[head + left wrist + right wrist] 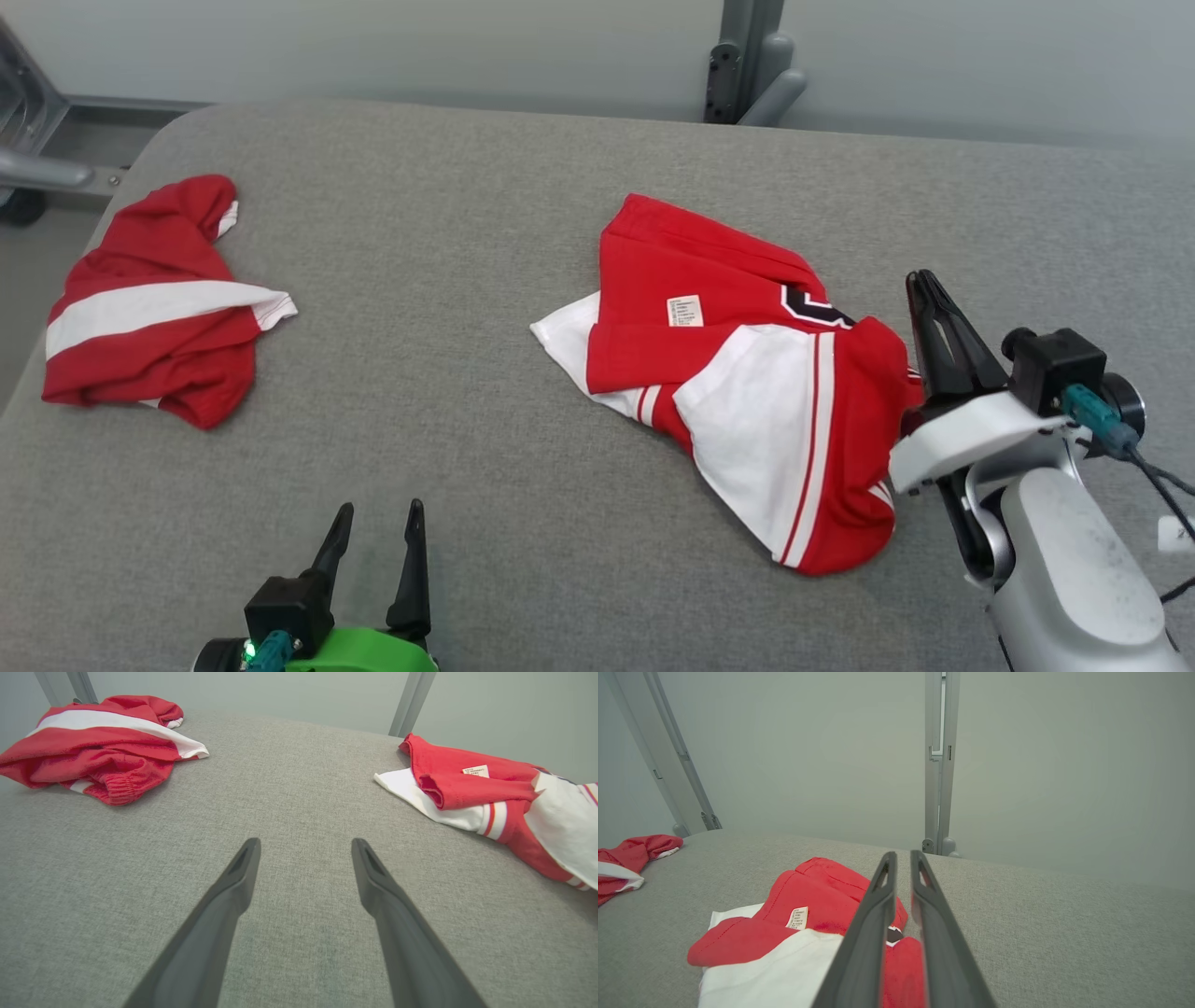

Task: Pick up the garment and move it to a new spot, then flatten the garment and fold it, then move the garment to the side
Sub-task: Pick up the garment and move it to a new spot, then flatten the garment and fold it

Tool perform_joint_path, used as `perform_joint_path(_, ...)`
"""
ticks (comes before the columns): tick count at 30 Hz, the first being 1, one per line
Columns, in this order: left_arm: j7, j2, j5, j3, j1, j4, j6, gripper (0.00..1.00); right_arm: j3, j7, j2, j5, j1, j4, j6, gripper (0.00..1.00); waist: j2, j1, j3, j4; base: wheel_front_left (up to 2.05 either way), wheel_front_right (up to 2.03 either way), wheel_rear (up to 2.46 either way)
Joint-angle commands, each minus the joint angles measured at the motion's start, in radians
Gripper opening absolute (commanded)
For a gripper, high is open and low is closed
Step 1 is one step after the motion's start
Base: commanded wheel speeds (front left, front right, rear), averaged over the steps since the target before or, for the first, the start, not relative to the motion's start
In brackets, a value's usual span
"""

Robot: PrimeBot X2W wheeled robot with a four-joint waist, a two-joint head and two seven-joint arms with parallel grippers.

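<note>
Grey woven-fabric counter (pixel 448 233) with a rounded far left corner, evenly lit, shadows soft and faint. Behind it is a plain pale grey-green wall (pixel 420 47); a grey metal post (pixel 747 28) stands at the counter's far edge with a dark bracket (pixel 722 84) at its foot. Past the left corner are a grey metal rail (pixel 42 173) and a strip of pale floor (pixel 19 280). In the right wrist view, a second post (pixel 668 756) runs slanted up the wall.
</note>
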Motion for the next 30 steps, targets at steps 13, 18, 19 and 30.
perform_joint_path(13, -0.001, 0.002, 0.021, 0.046, 0.039, -0.006, -0.011, 1.00, -0.070, -0.003, 0.057, 0.002, 0.324, -0.122, -0.001, 1.00, 0.0068, 0.0000, -0.097, -0.221, 0.00, 0.00, 0.00)
perform_joint_path(18, -0.001, 0.002, -0.003, 0.048, 0.031, -0.011, -0.019, 1.00, -0.076, -0.003, 0.065, 0.006, 0.354, -0.108, -0.001, 1.00, 0.0068, 0.0000, -0.084, -0.242, 0.00, 0.00, 0.00)
perform_joint_path(19, -0.001, 0.002, -0.010, 0.043, 0.027, -0.014, -0.026, 1.00, -0.075, -0.003, 0.066, 0.006, 0.351, -0.109, -0.001, 1.00, 0.0068, 0.0000, -0.079, -0.243, 0.00, 0.00, 0.00)
perform_joint_path(30, -0.001, 0.002, -0.334, -0.256, -0.090, 0.078, -0.095, 1.00, -0.023, -0.003, 0.066, 0.012, 0.262, -0.104, -0.001, 1.00, 0.0068, 0.0000, 0.011, -0.287, 0.00, 0.00, 0.00)
